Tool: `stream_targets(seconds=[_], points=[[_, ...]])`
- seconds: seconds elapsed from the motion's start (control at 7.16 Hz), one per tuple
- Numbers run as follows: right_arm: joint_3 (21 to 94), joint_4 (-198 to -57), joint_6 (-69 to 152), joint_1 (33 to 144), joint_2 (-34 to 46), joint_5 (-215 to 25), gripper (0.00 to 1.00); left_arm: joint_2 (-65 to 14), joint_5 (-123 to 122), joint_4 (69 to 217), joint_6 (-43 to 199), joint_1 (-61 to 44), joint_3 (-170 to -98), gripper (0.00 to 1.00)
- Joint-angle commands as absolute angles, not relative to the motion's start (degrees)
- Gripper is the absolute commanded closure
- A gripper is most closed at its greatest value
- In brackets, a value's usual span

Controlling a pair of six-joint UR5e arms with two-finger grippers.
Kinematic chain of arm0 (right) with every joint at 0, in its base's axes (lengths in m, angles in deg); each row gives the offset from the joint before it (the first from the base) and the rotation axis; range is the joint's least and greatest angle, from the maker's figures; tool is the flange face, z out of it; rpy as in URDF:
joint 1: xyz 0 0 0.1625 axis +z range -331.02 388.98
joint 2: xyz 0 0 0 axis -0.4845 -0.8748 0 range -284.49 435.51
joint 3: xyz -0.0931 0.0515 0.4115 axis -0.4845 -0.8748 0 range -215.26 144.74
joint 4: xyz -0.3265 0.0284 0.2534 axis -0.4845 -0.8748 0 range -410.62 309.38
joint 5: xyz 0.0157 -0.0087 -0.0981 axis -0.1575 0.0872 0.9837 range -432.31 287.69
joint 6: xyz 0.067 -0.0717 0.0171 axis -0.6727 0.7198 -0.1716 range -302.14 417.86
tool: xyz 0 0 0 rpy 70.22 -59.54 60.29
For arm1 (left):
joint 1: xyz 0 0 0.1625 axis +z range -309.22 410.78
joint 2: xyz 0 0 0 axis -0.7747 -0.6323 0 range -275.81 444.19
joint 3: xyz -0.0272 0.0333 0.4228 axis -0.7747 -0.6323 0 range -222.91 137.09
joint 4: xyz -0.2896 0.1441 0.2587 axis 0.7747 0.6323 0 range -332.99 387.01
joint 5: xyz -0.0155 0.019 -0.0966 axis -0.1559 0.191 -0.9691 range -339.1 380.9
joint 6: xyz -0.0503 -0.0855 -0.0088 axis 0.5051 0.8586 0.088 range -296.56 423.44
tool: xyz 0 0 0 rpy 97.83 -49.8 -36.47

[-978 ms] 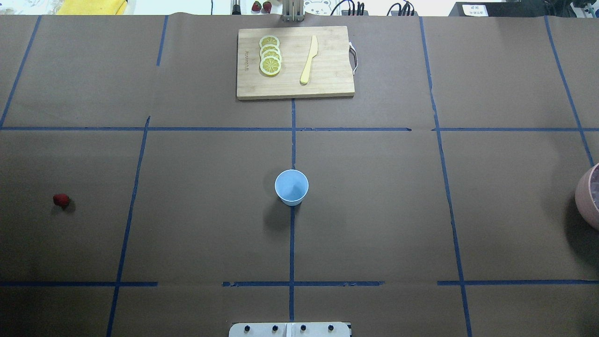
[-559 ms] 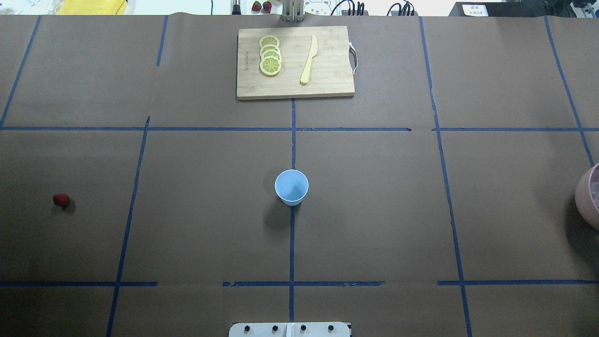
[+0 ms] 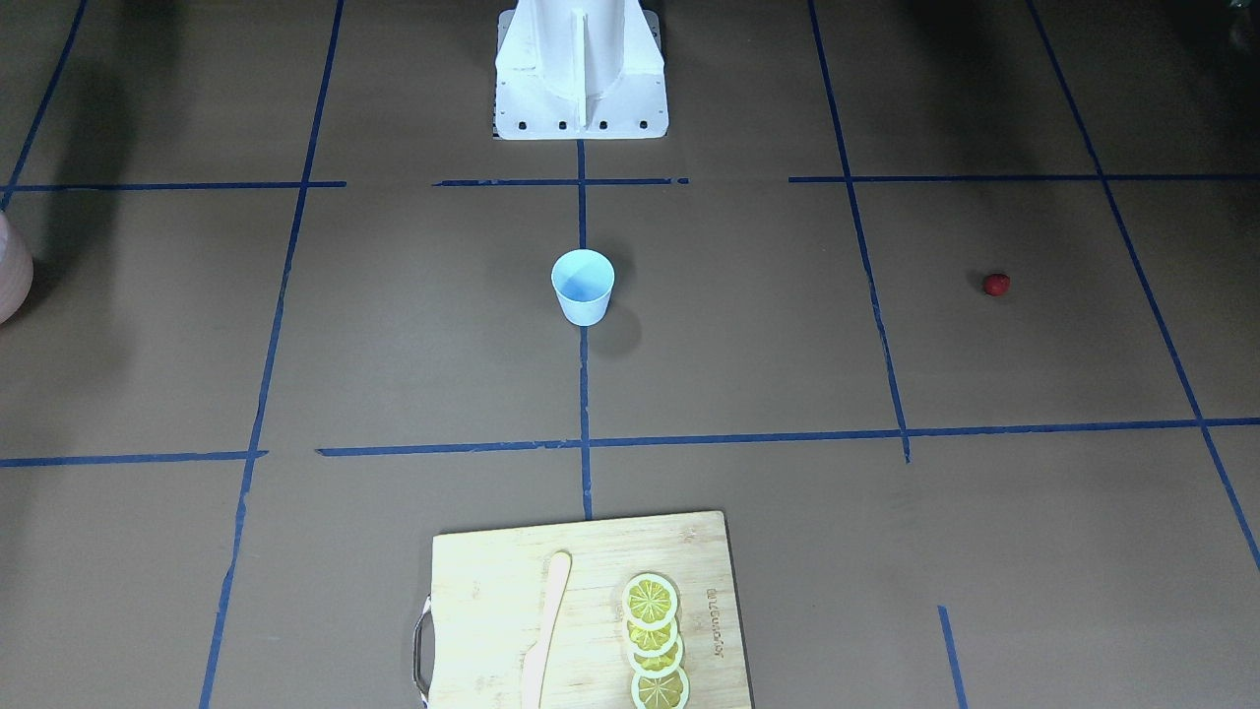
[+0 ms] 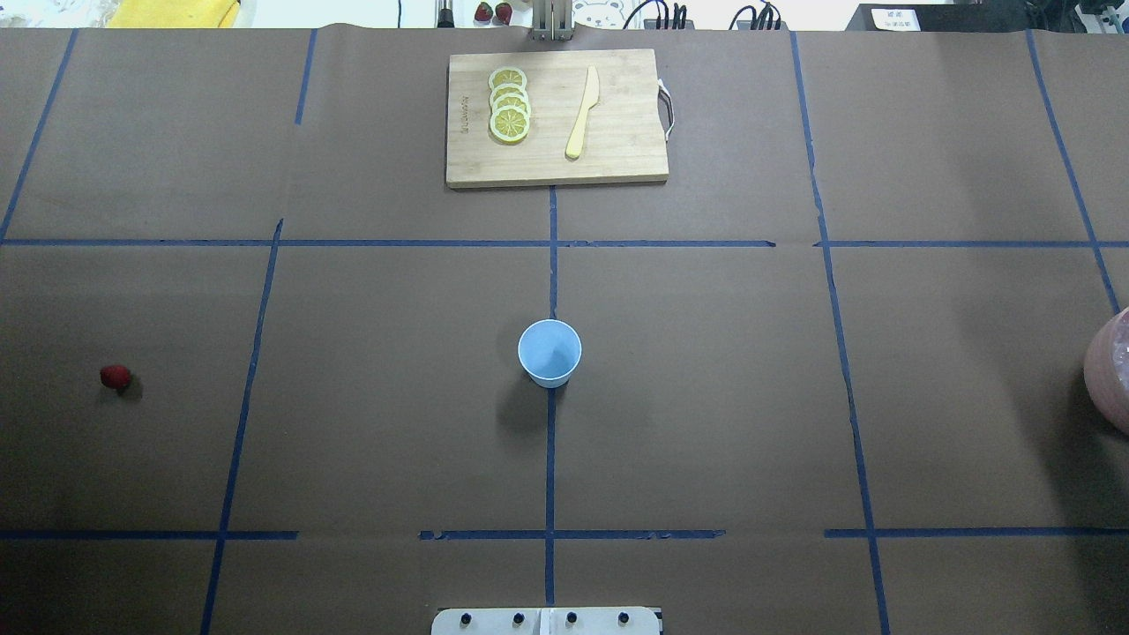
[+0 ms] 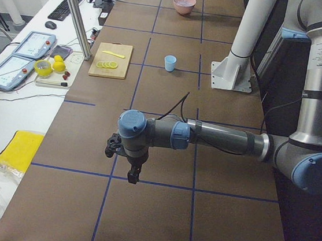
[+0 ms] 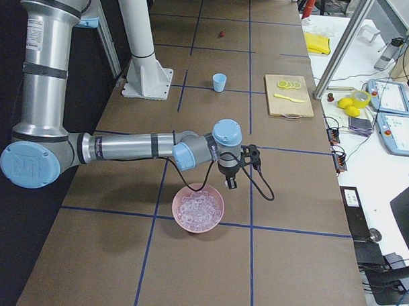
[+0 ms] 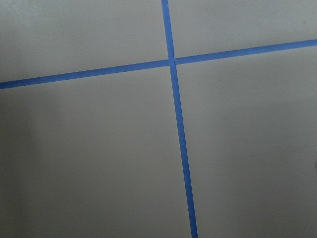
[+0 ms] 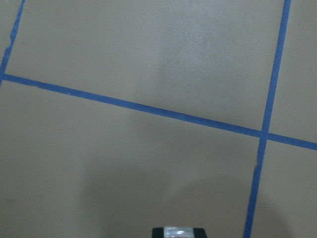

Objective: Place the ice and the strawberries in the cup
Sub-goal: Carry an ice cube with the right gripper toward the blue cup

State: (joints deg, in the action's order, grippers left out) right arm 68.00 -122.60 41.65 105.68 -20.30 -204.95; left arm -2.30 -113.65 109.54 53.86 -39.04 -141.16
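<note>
I log, in the overhead view, a wooden cutting board (image 4: 626, 132) at the desk's (image 4: 706, 397) 12 o'clock, handle toward 3. On it lie four overlapping lemon slices (image 4: 510, 104), with a pale yellow knife (image 4: 583, 112) at their 3 o'clock, apart. A pink bowl (image 4: 1110, 370) sits at the 3 o'clock edge, partly cut off. Blue tape (image 4: 550, 459) grids the brown desk.

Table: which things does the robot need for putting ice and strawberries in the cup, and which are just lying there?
For the job:
cup
strawberry
ice, piled in the pink bowl

Just lying about:
cutting board
lemon slices
pale yellow knife
</note>
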Motion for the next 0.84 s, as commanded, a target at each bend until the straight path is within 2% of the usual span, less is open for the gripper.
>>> stream_targets(seconds=[0.0, 0.42, 0.56, 0.7], points=[[72.3, -122.7, 26.4, 98.4, -15.8, -204.2, 1.0, -2.4, -113.7, 109.8, 53.9, -39.0, -141.2, 0.0], [73.0, -122.9, 3.2, 81.7, -3.8, -194.5, 1.0, -2.4, -113.7, 109.9, 53.9, -39.0, -141.4, 0.0], [73.1, -126.2, -3.1, 76.1, 1.4, -190.6, 1.0, -2.4, -113.7, 109.9, 53.9, -39.0, -141.5, 0.0], [72.8, -135.4, -8.8, 69.3, 10.1, -184.6, 1.0, -2.4, -113.7, 109.9, 53.9, -39.0, -141.6, 0.0]])
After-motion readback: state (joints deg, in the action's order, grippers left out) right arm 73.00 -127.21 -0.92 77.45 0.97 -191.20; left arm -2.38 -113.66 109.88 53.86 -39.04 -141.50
